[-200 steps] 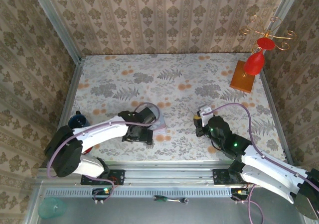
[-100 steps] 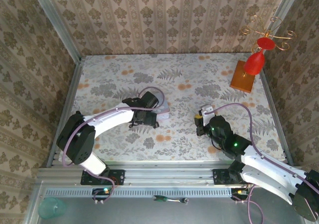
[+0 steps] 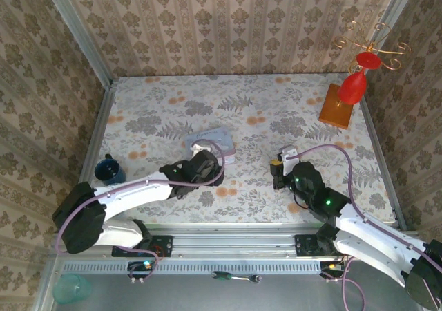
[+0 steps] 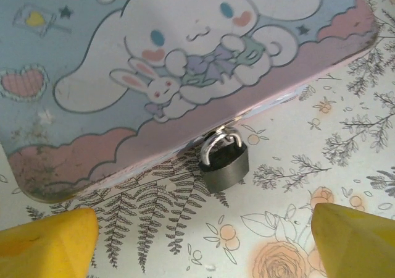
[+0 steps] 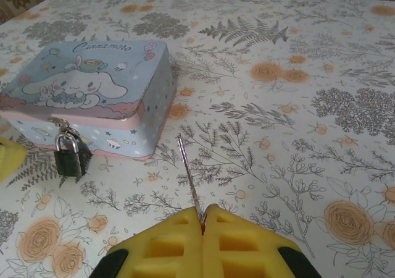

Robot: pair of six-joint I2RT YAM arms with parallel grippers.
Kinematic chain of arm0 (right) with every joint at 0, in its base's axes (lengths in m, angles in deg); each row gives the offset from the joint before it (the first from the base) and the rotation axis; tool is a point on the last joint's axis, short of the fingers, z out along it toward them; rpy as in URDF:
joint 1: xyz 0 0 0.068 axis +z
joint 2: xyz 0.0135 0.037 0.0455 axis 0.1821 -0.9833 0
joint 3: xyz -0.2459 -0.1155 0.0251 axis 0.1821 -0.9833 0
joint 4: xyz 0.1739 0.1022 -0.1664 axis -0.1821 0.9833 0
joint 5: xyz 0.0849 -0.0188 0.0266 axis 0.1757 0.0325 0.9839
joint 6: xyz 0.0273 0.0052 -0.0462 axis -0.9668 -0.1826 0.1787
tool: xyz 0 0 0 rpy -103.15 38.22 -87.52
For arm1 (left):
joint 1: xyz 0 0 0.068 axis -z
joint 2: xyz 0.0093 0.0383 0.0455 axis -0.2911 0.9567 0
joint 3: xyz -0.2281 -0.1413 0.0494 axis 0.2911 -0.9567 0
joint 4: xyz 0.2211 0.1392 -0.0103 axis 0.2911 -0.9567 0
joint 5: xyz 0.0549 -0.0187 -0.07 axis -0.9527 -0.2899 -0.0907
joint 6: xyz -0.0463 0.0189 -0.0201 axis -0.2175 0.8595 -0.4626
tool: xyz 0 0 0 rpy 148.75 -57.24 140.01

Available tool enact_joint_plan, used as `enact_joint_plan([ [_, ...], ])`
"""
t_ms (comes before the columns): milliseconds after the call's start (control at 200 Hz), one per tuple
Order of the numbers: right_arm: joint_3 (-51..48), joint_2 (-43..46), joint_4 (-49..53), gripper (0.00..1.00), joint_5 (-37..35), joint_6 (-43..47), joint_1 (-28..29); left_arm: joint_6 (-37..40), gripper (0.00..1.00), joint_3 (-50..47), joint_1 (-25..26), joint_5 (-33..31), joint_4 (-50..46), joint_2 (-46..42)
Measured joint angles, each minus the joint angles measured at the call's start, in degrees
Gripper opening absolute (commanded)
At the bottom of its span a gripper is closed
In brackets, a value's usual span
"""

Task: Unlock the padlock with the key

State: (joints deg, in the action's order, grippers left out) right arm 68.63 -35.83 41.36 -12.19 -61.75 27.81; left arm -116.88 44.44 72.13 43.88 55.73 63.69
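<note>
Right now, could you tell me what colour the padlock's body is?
The padlock body is dark grey; clearest in the left wrist view.

The right tool (image 5: 202, 219), yellow fingers pressed together at 6 o'clock, pinches a thin key (image 5: 189, 176) pointing toward 12. At 9 o'clock, a dark padlock (image 5: 69, 157) hangs from a pastel tin (image 5: 92, 92) on the floral tabletop (image 5: 296, 136).

One word to read: curly script along the far edge of the tin box (image 5: 92, 83) lid, seen from the right wrist, spelling what looks like "Cinnamoroll", just above the white long-eared cartoon figure. The padlock (image 5: 71, 157) body shows no writing.
</note>
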Motion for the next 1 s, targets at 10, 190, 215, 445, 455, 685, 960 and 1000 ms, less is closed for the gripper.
enact_joint_plan([
  [10,-0.04,0.11,-0.02,0.0,0.02,0.0,-0.04,-0.04,0.89,-0.46,-0.02,-0.04,0.63,0.0],
  [190,-0.11,0.85,-0.17,0.0,0.31,-0.02,-0.24,-0.9,0.86,-4.57,-0.04,0.66,9.7,0.57],
  [215,-0.11,0.85,-0.15,0.0,0.37,-0.02,-0.24,-0.87,0.86,-4.57,-0.04,0.7,10.78,0.96],
  [445,-0.7,1.95,-0.15,0.0,0.44,-0.2,-0.46,-0.87,0.8,-4.57,-0.35,0.61,17.79,6.78],
  [455,-0.7,1.97,-0.13,0.0,0.44,-0.2,-0.46,-0.87,0.8,-4.57,-0.46,0.61,18.1,7.17],
  [685,-0.72,2.67,-0.13,0.0,0.46,-0.22,-0.46,-0.87,0.71,-4.57,-2.47,0.61,22.23,11.39],
  [960,-0.72,3.04,-0.13,0.0,0.46,-0.22,-0.46,-1.16,0.61,-4.72,-4.04,0.68,24.72,12.07],
  [1000,-0.72,3.04,-0.13,0.0,0.48,-0.22,-0.46,-1.29,0.59,-4.98,-4.33,0.81,25.42,12.07],
])
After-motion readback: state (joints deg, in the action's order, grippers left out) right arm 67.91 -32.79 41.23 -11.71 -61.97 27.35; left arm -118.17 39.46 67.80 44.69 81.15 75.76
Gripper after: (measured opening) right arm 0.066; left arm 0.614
